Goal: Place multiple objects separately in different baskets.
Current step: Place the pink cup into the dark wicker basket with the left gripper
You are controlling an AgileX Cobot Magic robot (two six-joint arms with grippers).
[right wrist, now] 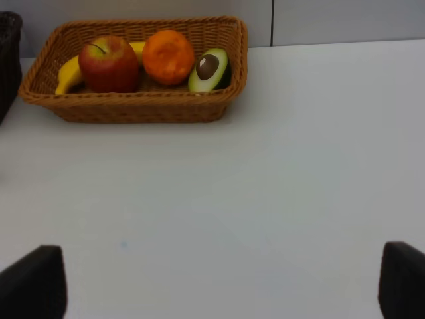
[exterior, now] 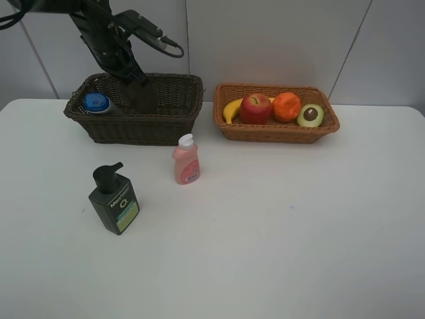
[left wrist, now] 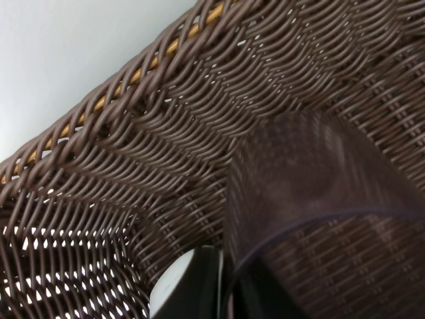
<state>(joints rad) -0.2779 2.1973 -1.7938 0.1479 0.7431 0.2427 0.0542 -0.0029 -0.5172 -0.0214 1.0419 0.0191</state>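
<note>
My left gripper (exterior: 138, 94) reaches down into the dark brown basket (exterior: 133, 127). It is shut on the rim of the translucent cup (left wrist: 319, 186), which lies against the basket's woven wall (left wrist: 133, 146). A white bottle with a blue cap (exterior: 97, 103) lies at that basket's left end. The light basket (exterior: 279, 131) holds a banana (exterior: 231, 109), an apple (exterior: 255, 108), an orange (exterior: 286, 106) and an avocado half (exterior: 310, 115). On the table stand a dark pump bottle (exterior: 115, 201) and a small pink bottle (exterior: 186, 161). My right gripper (right wrist: 212, 292) hovers open over bare table.
White table (exterior: 299, 232) with a wall close behind both baskets. The right wrist view shows the light basket (right wrist: 133, 109) ahead and an edge of the dark basket (right wrist: 6, 60). The left arm's cables (exterior: 159, 40) hang above the dark basket.
</note>
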